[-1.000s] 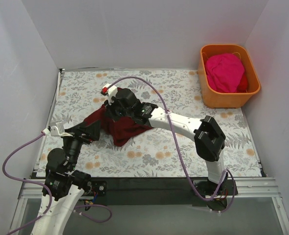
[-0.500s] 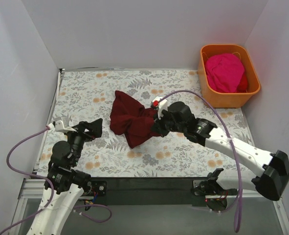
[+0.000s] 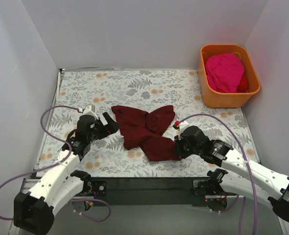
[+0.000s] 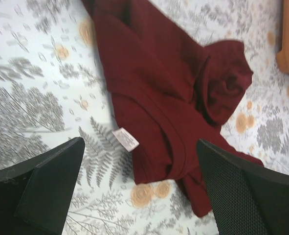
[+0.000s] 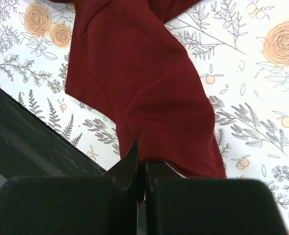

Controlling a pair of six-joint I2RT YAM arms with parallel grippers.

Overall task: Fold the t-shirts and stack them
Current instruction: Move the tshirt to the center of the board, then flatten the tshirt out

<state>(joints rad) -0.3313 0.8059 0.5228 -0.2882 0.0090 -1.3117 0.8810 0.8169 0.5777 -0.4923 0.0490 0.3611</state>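
A: What could go wrong at this stage?

B: The right gripper (image 5: pixel 140 169) is clamped on the near hem of the maroon t-shirt (image 3: pixel 146 129), close to the table's front edge (image 3: pixel 149 182). A pull further that way would likely drag the hem over the edge. The grip also takes a bunched fold, so a lift may raise the cloth as a twisted rope instead of a flat panel. The left gripper (image 4: pixel 139 188), jaws spread wide and holding nothing, hovers just left of the shirt; closing there could pinch two layers at once.

A: How does the shirt itself look?

B: Crumpled and twisted on the floral table cover (image 3: pixel 85 88), well left of the orange tub (image 3: pixel 217 100). One sleeve is rolled over on itself and a white label (image 4: pixel 125 139) shows at the lower edge. The magenta t-shirt (image 3: pixel 224 72) lies heaped inside the tub, unfolded.
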